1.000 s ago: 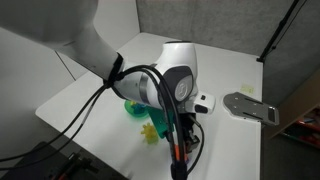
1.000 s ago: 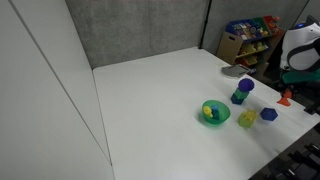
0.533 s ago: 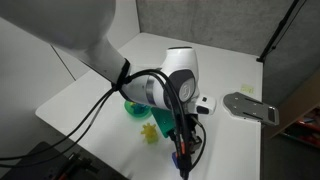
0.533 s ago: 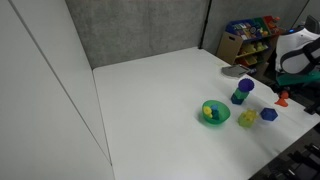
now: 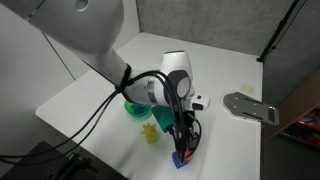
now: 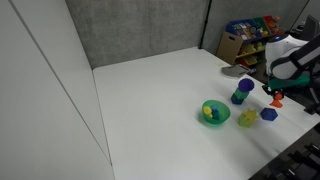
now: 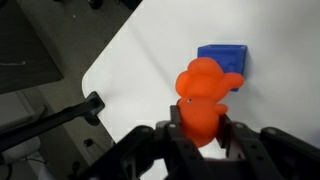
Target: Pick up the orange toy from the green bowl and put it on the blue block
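Compared with half a second before, the arm had come lower and shifted toward the left of an exterior view, bringing the orange toy (image 6: pixel 277 100) nearer the blue block (image 6: pixel 268 114). The white arm reached down over the counter (image 6: pixel 150 90) with its wrist bent so that the tool (image 7: pixel 205 130) pointed downward. In the wrist view the tool's dark fingers (image 7: pixel 176 126) were closed narrowly on the lower part of the orange toy (image 7: pixel 203 90), one finger on each side, holding it clear of the counter. The blue block (image 7: pixel 222 58) sat just above and right of the toy in that frame, its lower edge partly covered by the toy; contact between them could not be judged. The green bowl (image 6: pixel 214 113) stood well to the left of the tool, in the exterior views, with a yellow toy (image 6: pixel 208 111) inside.
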